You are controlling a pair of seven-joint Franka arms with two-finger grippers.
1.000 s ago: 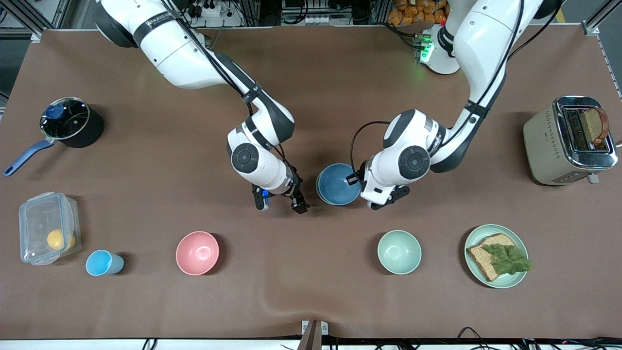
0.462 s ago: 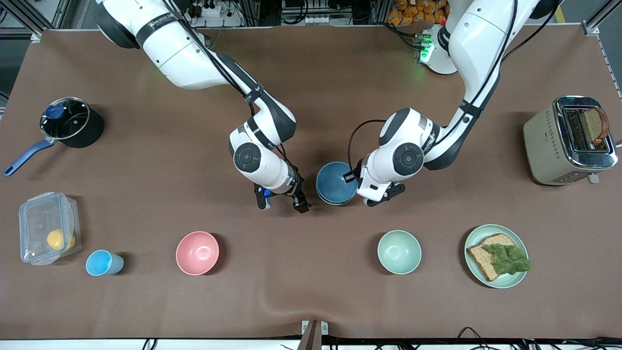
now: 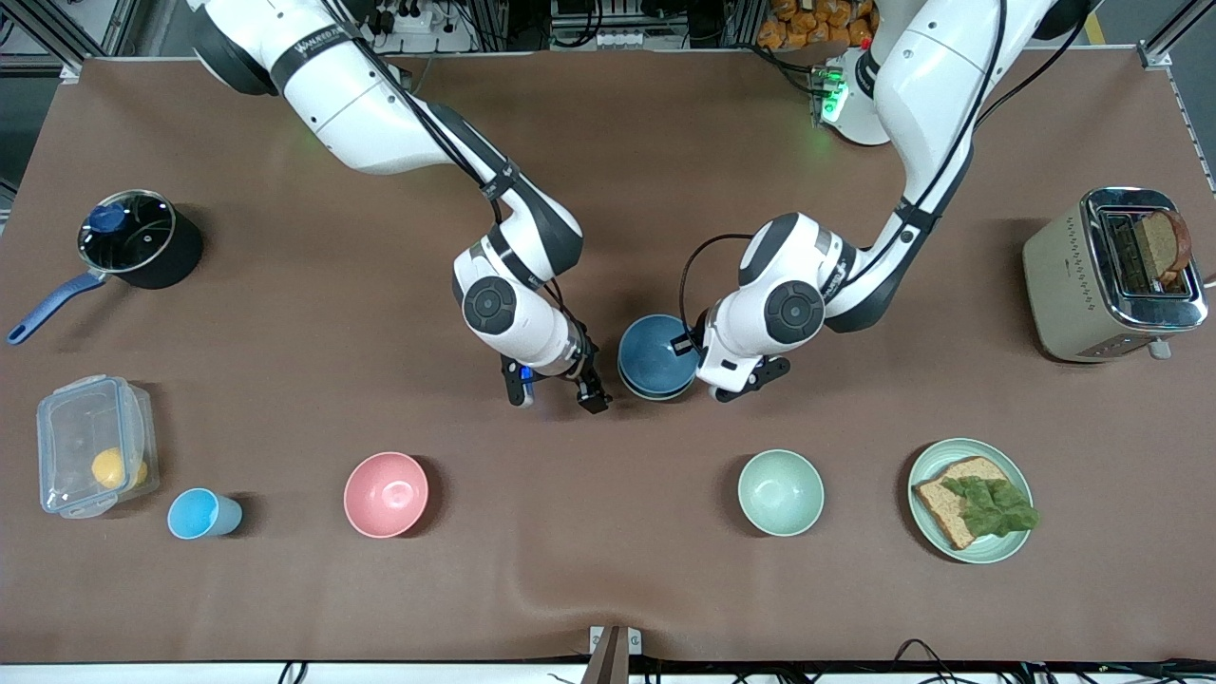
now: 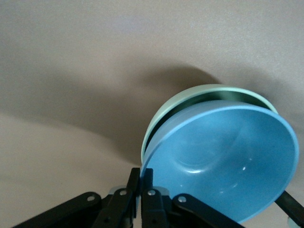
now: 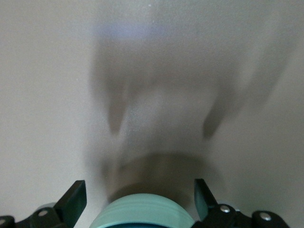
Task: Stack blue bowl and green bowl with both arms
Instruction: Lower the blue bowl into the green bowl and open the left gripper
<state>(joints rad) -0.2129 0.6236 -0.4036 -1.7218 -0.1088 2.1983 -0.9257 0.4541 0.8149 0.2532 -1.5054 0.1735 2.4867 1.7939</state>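
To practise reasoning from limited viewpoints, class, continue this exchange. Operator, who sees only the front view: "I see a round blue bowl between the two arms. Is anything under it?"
Observer: Yes. The left wrist view shows the round glossy blue bowl sitting in a round sage-green bowl, with a dark gap between their rims on one side.
Operator: The wrist hides the grip. What holds it?
Observer: The left claw is shut on the blue bowl's rim.
Operator: And the other arm?
Observer: The right claw is open, its fingers spread wide above the brown table.
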